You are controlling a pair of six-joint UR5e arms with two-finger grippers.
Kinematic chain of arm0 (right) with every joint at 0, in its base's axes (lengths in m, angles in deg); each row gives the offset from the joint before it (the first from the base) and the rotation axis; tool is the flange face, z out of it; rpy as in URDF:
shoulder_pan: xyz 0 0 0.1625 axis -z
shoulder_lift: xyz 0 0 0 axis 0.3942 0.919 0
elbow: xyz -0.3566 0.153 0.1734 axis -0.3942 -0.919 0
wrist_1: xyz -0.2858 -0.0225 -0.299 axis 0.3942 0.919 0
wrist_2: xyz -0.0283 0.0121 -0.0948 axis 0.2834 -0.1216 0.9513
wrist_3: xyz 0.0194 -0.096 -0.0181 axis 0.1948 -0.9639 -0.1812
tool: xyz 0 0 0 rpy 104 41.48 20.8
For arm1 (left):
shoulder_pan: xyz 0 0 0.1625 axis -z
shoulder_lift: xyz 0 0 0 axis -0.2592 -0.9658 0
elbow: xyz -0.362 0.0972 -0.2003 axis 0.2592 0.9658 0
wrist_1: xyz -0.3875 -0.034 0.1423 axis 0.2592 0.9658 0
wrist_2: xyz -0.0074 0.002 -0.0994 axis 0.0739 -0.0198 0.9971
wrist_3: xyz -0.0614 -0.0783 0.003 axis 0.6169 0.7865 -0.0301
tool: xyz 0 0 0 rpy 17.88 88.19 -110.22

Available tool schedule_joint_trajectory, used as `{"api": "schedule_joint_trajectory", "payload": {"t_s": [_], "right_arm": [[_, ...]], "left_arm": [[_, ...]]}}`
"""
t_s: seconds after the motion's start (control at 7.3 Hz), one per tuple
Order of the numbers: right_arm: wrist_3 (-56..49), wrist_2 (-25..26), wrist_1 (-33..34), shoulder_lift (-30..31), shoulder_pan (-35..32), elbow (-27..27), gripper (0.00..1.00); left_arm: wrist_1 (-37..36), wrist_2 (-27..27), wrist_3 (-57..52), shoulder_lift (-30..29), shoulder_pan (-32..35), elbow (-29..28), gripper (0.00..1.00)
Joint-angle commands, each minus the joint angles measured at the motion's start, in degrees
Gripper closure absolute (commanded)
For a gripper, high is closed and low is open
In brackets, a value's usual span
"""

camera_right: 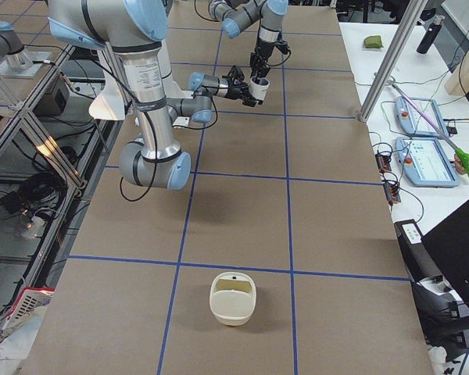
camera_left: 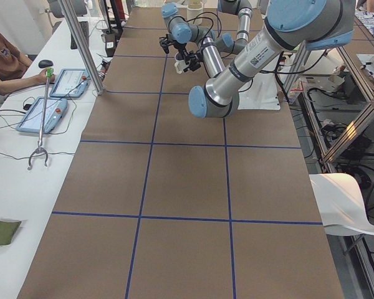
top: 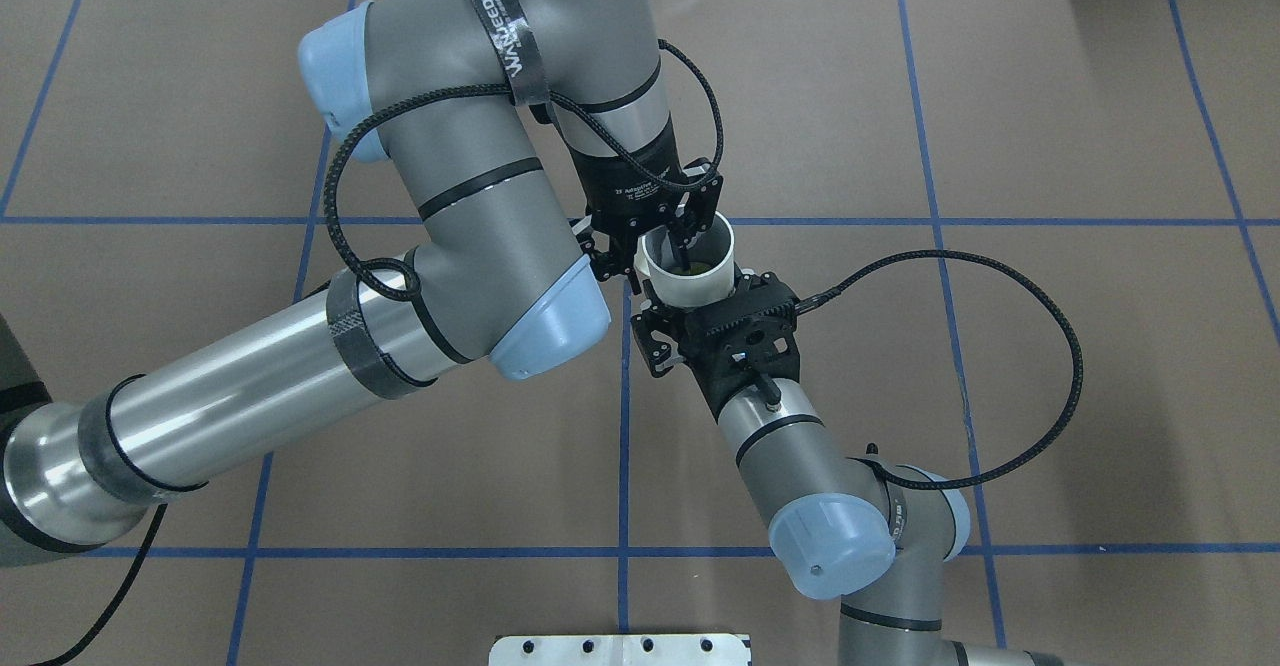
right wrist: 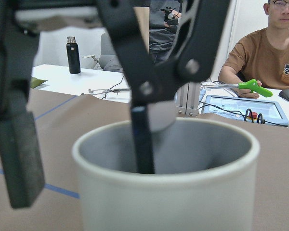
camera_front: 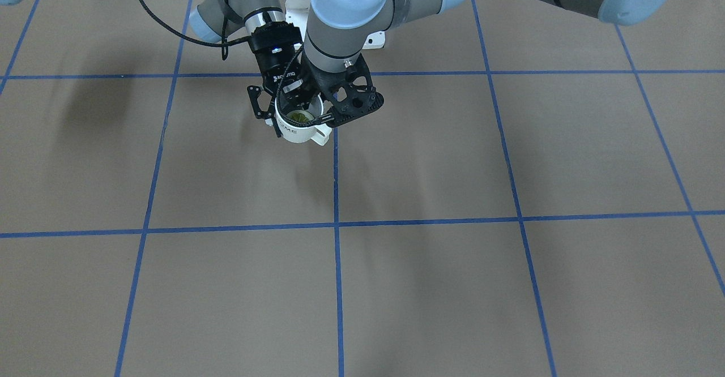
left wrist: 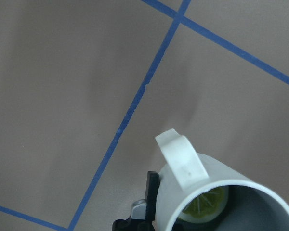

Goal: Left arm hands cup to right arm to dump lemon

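**Mid-handover.** The left claw (top: 660, 258) is opening at the wall of the cup (left wrist: 221, 171), one finger inside the mouth, and the right claw holds the cup upright above the counter (camera_front: 453, 167). The right claw (top: 705, 298) is closed around the cup, its visible pad against the wall. The lemon (left wrist: 206, 206) lies in the cup, beneath the left claw. Judged remaining: the left claw's release and the dump.

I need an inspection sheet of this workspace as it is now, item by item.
Surface: brown table with blue tape grid.
Job's things: cup held in the air, roughly upright; lemon inside.
Clutter: cream container on the table, far from the cup.
Grippers: left gripper opening at the cup's wall; right gripper closed around the cup.
Cables: braided cable loops clear of the cup.
Surroundings: seated person and tablet beside the table.
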Motion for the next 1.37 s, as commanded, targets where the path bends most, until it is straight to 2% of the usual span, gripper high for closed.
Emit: {"api": "schedule_joint_trajectory", "payload": {"t_s": [0.0,0.14,0.27,0.41,0.55,0.68,0.82,0.96,1.1,1.23], "right_arm": [[0.1,-0.1,-0.3,0.0,-0.6,0.6,0.65],[0.1,-0.5,-3.1,0.6,-2.2,0.9,0.65],[0.2,-0.7,-5.7,3.8,-4.2,1.0,0.65],[1.1,-1.2,-6.4,6.9,-5.9,1.8,0.72],[4.2,-1.5,-6.4,12.5,-8.2,4.9,0.75],[6.8,-5.5,-6.5,20.1,-11.6,10.1,0.75],[8.3,-11.8,-9.1,28.7,-15.7,13.4,0.75],[8.6,-18.3,-19.0,34.5,-20.7,12.3,0.78],[12.8,-20.4,-26.1,37.8,-23.1,9.6,0.86],[20.5,-20.4,-32.2,38.5,-24.1,5.5,0.88]], "left_arm": [[-0.3,0.3,0.1,-0.5,3.4,3.7,0.0],[-1.2,0.3,0.0,-0.4,5.0,5.7,0.0],[-1.3,0.3,0.1,-0.3,6.2,6.6,0.0],[-1.3,0.2,0.1,-0.3,6.5,6.6,0.0],[-1.2,0.1,0.1,-0.2,6.6,6.5,0.0],[-1.2,-0.1,0.0,0.0,7.0,6.5,0.0],[-1.2,-0.1,0.0,0.1,7.3,6.5,0.0],[-1.2,-0.2,0.0,0.1,7.3,6.3,0.0],[-1.2,-0.2,0.0,0.1,7.4,6.1,0.0],[-1.2,-0.5,0.0,0.1,7.5,6.0,0.0]]}}
